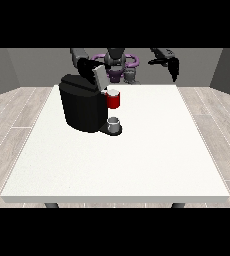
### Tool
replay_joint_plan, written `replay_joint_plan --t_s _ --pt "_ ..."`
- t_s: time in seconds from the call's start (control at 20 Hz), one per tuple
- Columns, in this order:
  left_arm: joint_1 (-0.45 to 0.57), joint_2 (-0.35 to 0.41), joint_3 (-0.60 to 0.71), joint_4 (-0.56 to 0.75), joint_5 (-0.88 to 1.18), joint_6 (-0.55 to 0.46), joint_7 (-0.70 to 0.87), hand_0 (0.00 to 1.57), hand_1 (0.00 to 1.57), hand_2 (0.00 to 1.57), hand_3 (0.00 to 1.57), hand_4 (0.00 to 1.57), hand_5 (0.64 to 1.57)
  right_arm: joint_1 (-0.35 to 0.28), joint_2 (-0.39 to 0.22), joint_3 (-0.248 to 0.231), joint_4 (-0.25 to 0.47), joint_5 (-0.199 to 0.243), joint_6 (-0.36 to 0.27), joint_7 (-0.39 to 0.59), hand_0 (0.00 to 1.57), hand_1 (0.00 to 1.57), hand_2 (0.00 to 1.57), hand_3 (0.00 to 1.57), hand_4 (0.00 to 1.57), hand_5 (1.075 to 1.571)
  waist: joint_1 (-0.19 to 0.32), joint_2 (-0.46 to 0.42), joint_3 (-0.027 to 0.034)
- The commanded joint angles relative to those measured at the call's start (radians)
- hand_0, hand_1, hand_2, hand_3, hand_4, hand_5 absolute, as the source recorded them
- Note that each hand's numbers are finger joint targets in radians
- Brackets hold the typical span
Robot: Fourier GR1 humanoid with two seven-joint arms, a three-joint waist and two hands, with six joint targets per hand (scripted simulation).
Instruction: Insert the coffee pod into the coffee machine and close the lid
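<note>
While lid (pixel 98 75) stands raised at machine (pixel 82 102) 12 o'clock, hand at view's left (pixel 89 65) behind it, likely for closing; fingers: cannot tell. Hand at view's right (pixel 174 67) idle, fingers hanging relaxed.

A black coffee machine (pixel 82 107) stands on the white surface (pixel 137 160), its lid (pixel 98 75) raised. A grey cup (pixel 114 124) sits under its red holder (pixel 113 100).

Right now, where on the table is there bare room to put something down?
The white table is bare along its whole near half and its right side, right of the small cup. It is crowded at the far left, where the black coffee machine, its red part and the cup stand together.
</note>
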Motion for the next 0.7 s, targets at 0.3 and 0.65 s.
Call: replay_joint_plan --t_s 0.3,0.65 --pt "0.0 -0.045 -0.055 0.002 -0.033 0.031 -0.025 0.0 0.0 0.0 0.0 0.17 1.571 -0.107 0.019 0.07 0.02 0.078 -0.036 0.084 0.0 0.0 0.0 0.0 0.17 1.571 0.053 0.007 0.0009" --pt "-0.047 -0.051 -0.081 -0.025 -0.043 0.03 -0.05 0.0 0.0 0.0 0.0 0.18 1.571 -0.106 0.016 0.084 -0.012 0.091 -0.058 0.061 0.0 0.0 0.0 0.0 0.12 1.571 0.072 0.036 0.0013"
